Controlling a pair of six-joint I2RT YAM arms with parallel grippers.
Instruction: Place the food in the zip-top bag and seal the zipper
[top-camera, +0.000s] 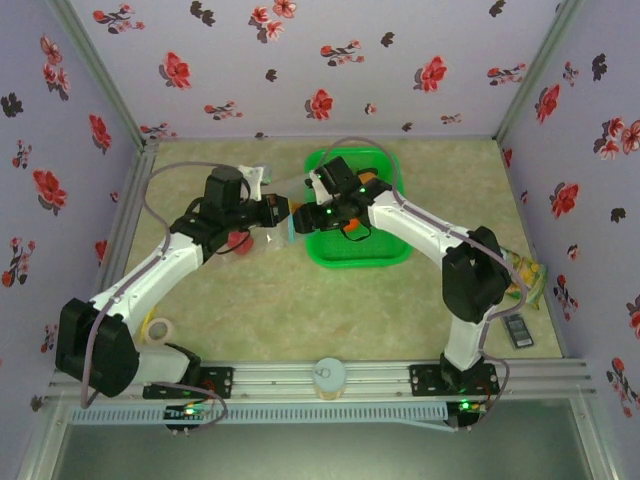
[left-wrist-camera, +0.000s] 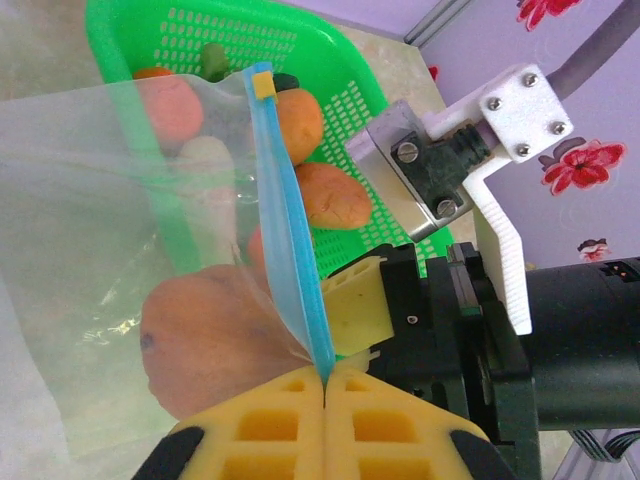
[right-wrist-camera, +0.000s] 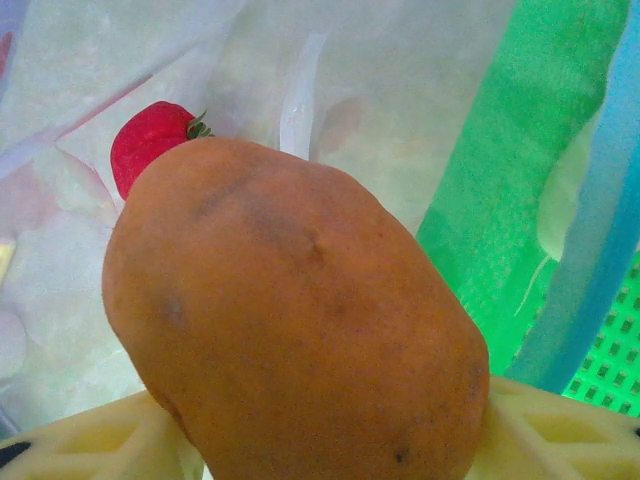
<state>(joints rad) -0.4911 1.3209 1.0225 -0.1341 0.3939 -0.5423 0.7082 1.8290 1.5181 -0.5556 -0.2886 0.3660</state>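
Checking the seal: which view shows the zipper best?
Left wrist: the zipper runs lengthwise, sharp, pinched by the left fingers. Right wrist shows a blurred stretch; top external, a tiny sliver.

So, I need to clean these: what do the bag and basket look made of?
Zip-top bag: thin clear plastic film, glossy, wrinkled, toy potato visible through it. Green basket: seemingly rigid moulded plastic, slightly shiny, with a perforated mesh wall.

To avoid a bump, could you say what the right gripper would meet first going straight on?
The right gripper has the potato between its fingers; past it, probably the bag film, strawberry beyond, though depth is unclear.
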